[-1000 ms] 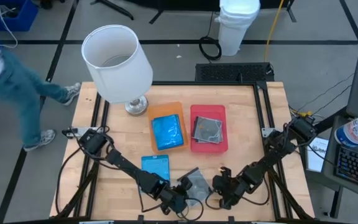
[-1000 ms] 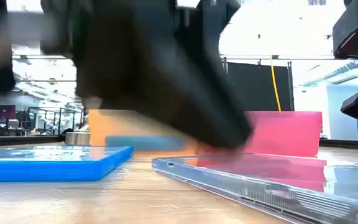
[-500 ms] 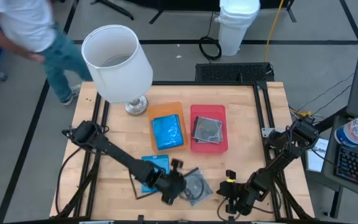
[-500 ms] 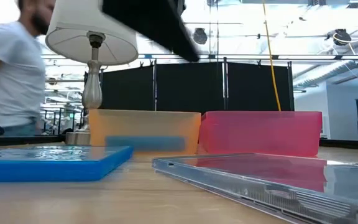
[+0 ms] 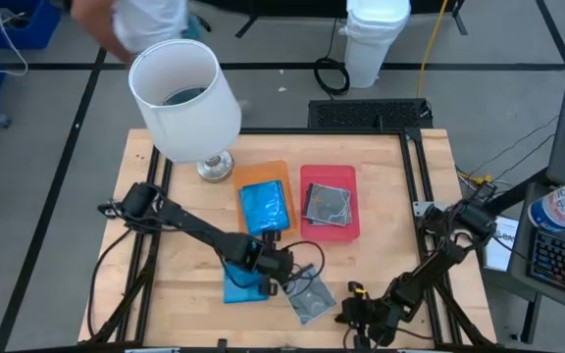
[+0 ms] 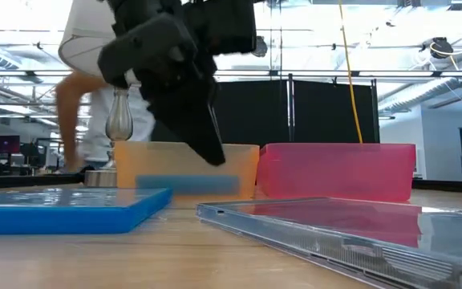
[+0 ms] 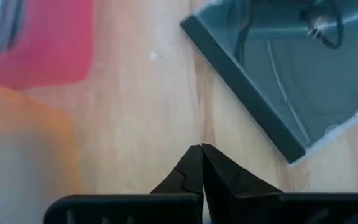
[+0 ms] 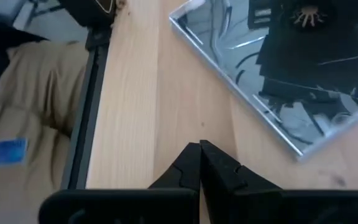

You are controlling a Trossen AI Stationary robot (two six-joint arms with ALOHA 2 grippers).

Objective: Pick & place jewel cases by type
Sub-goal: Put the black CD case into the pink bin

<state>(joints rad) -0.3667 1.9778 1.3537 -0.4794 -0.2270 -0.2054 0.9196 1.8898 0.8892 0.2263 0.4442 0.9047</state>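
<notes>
- I am holding my left gripper (image 5: 275, 263) above the middle of the worktop (image 5: 400, 206), its fingers pressed together on nothing, so nothing is being carried
- It is hanging between the blue jewel case (image 5: 241, 282) lying flat near the front edge and the clear jewel case (image 5: 310, 294) lying askew just beside it; both are waiting loose because neither is sorted yet
- The orange tray (image 5: 265, 176) is keeping a blue case (image 5: 265, 208) and the red tray (image 5: 314, 176) two clear dark ones (image 5: 328, 204), so I judge each colour has its own tray
- My right gripper (image 5: 359, 312) is moving near the front edge, fingers together and empty, close to the loose clear case
- A lamp (image 5: 186, 98) is standing at the back left corner
</notes>
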